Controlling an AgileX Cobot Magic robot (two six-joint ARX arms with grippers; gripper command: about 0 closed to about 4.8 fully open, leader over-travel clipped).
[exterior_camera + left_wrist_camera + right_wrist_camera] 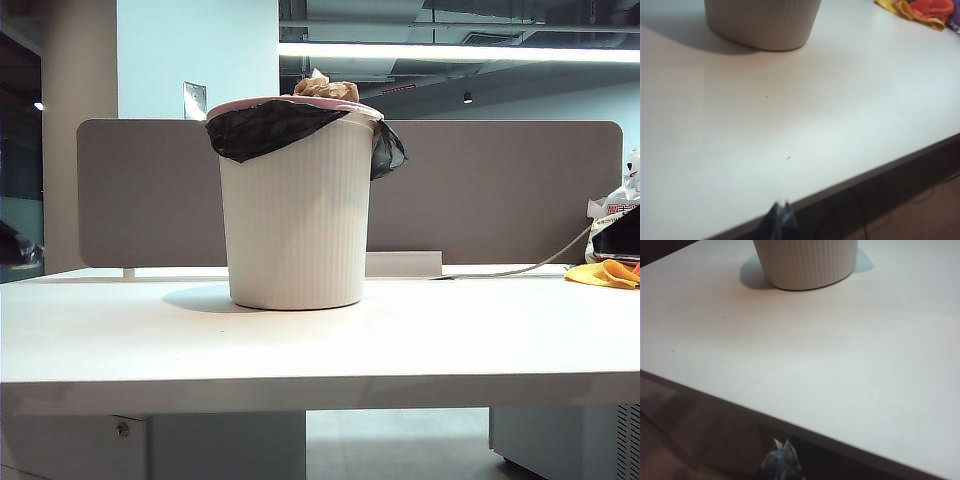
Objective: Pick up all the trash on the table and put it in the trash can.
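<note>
**Counter bare of trash, both arms pulled back**

My left pincer [781, 214] hangs closed and empty off the counter's [320, 340] front edge. The trash can [296, 215] stands mid-counter toward the back edge, crumpled paper trash [325, 90] heaped above its rim. My right pincer [782, 452], likewise closed and empty, hangs off the front edge. I judge the job finished; next, just rest.

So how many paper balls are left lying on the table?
0. The white table shows none; crumpled tan paper pokes above the trash can rim, more possibly hidden inside.
</note>
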